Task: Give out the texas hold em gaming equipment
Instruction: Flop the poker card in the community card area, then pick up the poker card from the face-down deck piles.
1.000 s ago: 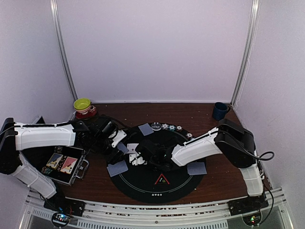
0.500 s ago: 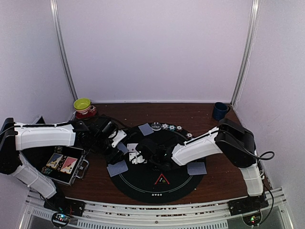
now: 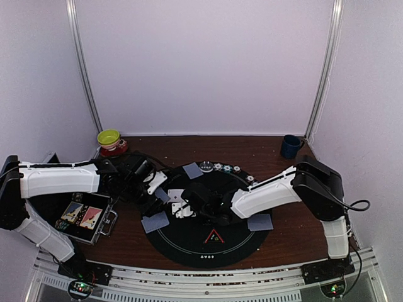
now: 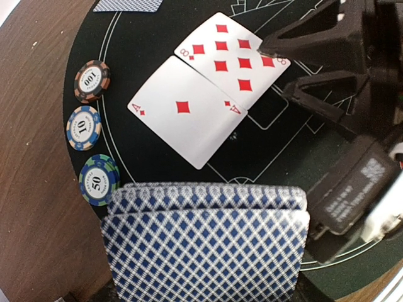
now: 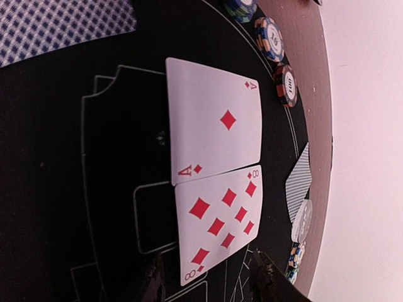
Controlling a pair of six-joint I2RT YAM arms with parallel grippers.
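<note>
Two face-up cards lay on the black mat [image 5: 75,157] on the table: the ace of diamonds [image 4: 184,110] and the eight of diamonds [image 4: 230,56], white with red pips. They lay flat with their long edges touching. Seen from the left wrist, both long axes ran from upper left to lower right.

Three edge-striped chips sat in a curved row at the mat's rim: a brown 100 [image 4: 92,80], a blue 10 [image 4: 84,128] and a green-blue 50 [image 4: 99,179]. The red triangle marker [image 3: 214,236] sat on the mat's near side.

The left gripper [image 3: 158,192] gripped a stack of blue-backed cards [image 4: 208,245]. The stack hid its jaws and was cut off at the bottom edge.

The right gripper [image 5: 208,282] hovered at the eight's end, jaws parted and empty. One fingertip [image 4: 271,47] covered a corner of the eight. The card faces were too small to read from above.
</note>
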